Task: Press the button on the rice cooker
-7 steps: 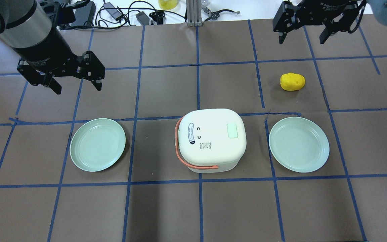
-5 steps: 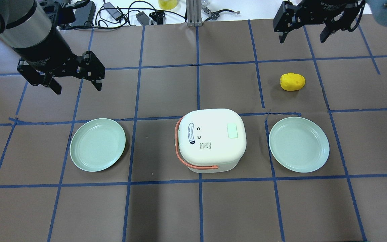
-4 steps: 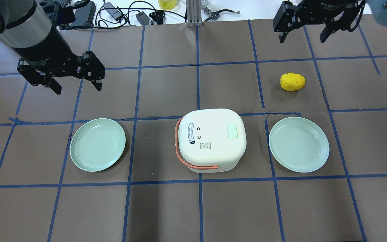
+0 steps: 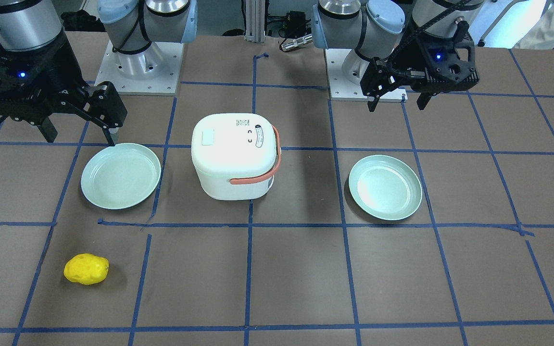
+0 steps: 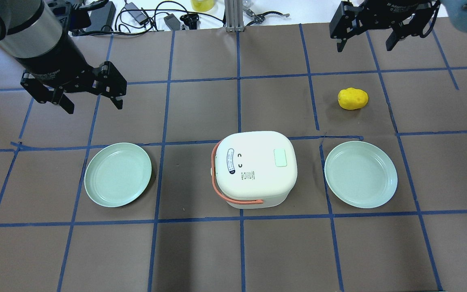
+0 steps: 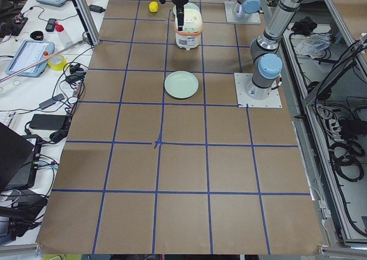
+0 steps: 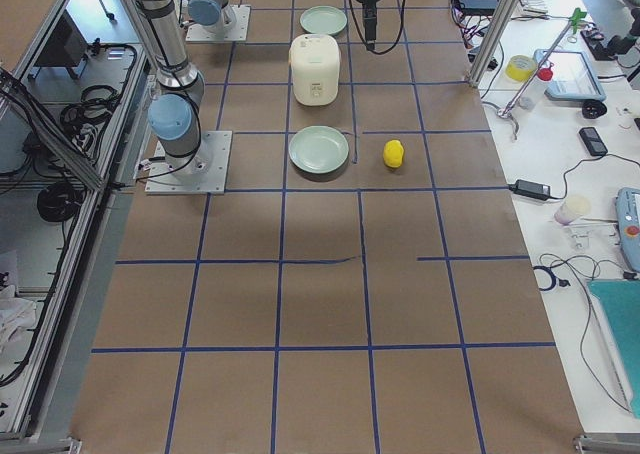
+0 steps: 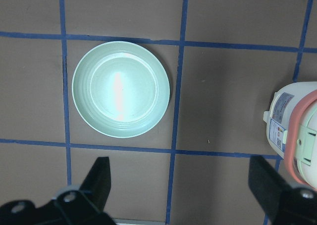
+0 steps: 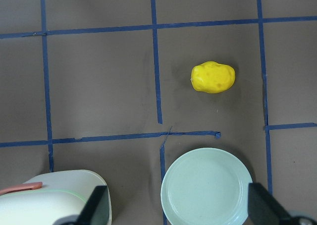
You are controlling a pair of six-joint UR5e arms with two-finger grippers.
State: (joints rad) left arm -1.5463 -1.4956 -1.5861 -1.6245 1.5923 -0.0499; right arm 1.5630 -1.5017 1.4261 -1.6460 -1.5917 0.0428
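- Overhead exterior showed the left gripper (image 5: 95, 106) spread wide above bare table, well apart from the rice cooker (image 5: 255, 168).
- The right gripper (image 5: 363, 48), also spread, was partly cut off by the top edge.
- Both wrist views caught parts of the black fingers and a slice of the cooker.
- Its pale green button (image 5: 280, 157) sat on the lid, untouched. The lid print was too small to read.
- A left plate (image 5: 118, 174) and a right plate (image 5: 360, 174) flanked the cooker. A yellow lump (image 5: 352, 98) lay beyond the right one.
- Brown mats (image 5: 201, 251) gridded with blue tape covered the table, and cables (image 5: 148, 16) cluttered the white bench behind.
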